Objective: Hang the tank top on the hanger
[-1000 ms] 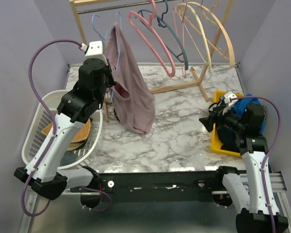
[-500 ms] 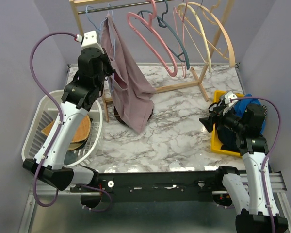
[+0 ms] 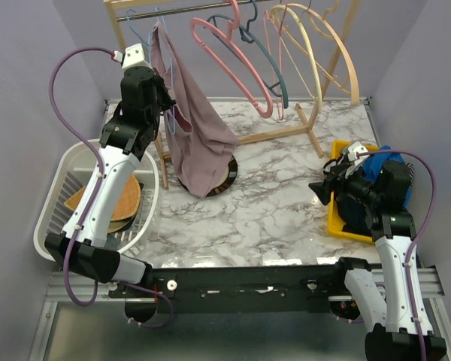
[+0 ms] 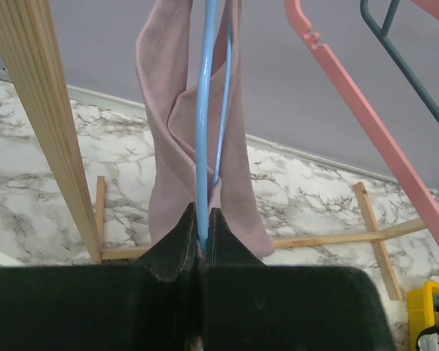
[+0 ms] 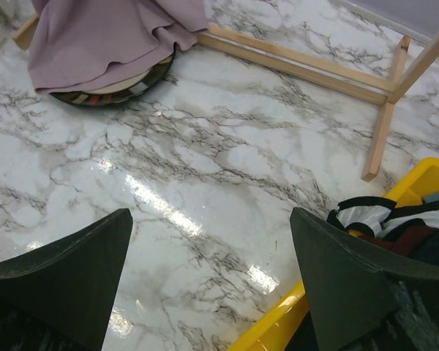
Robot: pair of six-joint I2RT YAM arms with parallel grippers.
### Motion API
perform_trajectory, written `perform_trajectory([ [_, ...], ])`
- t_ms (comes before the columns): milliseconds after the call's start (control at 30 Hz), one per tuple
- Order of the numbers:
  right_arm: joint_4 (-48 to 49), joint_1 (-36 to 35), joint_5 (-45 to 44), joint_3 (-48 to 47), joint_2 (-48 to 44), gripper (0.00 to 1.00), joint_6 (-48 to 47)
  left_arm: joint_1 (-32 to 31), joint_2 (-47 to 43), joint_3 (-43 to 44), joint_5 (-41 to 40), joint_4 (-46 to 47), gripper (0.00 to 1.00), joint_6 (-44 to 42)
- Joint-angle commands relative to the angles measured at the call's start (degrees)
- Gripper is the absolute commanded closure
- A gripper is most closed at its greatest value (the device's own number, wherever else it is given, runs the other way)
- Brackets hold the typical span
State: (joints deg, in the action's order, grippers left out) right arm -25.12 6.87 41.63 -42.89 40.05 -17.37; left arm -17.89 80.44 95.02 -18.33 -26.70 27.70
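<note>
No text, label, brand, number or sign can be read in any view. The tank top (image 3: 199,143), the hanger (image 4: 205,110), the white basket (image 3: 52,203) and the yellow bin (image 3: 337,218) carry no legible print.

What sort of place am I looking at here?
Probably a robotics test booth dressed as a laundry corner: a wooden clothes rack, a white laundry basket and a yellow bin of clothes.

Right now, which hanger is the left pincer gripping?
The thin light-blue hanger carrying the mauve tank top; the left pincer pinches its wire. The pink hanger and teal hanger hang bare.
</note>
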Motion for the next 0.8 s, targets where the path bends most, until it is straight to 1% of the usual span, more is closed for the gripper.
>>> perform_trajectory([
  [0,0.0,0.5,-0.3,0.4,-0.4,0.03,0.5,1.3,-1.6,-1.2,1.3,5.9,1.0,1.3],
  [133,0.0,0.5,-0.2,0.5,-0.4,0.03,0.4,1.5,-2.6,-3.2,2.2,5.9,1.0,1.1],
  [167,0.1,0.5,-0.2,0.4,-0.3,0.03,0.4,1.6,-3.3,-3.4,2.3,5.7,0.97,1.1],
  [200,0.1,0.5,-0.2,0.5,-0.3,0.03,0.4,1.7,-3.7,-3.6,2.5,5.5,0.79,0.9],
  [267,0.1,0.6,-0.1,0.5,-0.3,0.02,0.3,1.9,-4.9,-3.9,3.2,4.9,0.57,0.6],
  [300,0.1,0.6,-0.2,0.5,-0.3,0.02,0.2,1.9,-5.5,-3.7,3.4,4.7,0.41,0.5],
  [367,0.1,0.7,-0.4,0.4,-0.2,0.02,0.2,2.0,-7.2,-3.4,3.6,3.7,0.26,0.2],
  [400,0.2,0.7,-0.3,0.6,-0.2,0.02,0.1,2.0,-8.0,-3.4,3.7,3.3,0.15,-0.1],
  [433,0.2,0.9,-0.5,0.5,-0.2,0.02,0.1,2.0,-8.6,-3.1,4.1,2.8,0.11,-0.5],
  [500,0.2,1.0,-0.6,0.6,-0.2,0.02,0.1,2.0,-10.8,-3.0,5.2,1.6,0.02,-1.0],
  [600,0.2,1.4,-0.6,0.6,-0.4,0.02,-0.1,2.0,-14.3,-3.7,7.1,0.1,0.01,-1.6],
  [700,0.2,2.1,-0.6,0.7,-0.8,0.02,-0.3,2.0,-18.6,-6.4,8.8,-1.2,0.01,-2.6],
  [733,0.2,2.4,-0.7,0.7,-0.9,0.02,-0.4,2.1,-19.9,-8.5,10.3,-1.4,0.01,-2.9],
  [767,0.2,2.7,-0.5,0.6,-1.0,0.02,-0.3,2.1,-22.6,-9.8,11.4,-2.2,0.01,-3.4],
])
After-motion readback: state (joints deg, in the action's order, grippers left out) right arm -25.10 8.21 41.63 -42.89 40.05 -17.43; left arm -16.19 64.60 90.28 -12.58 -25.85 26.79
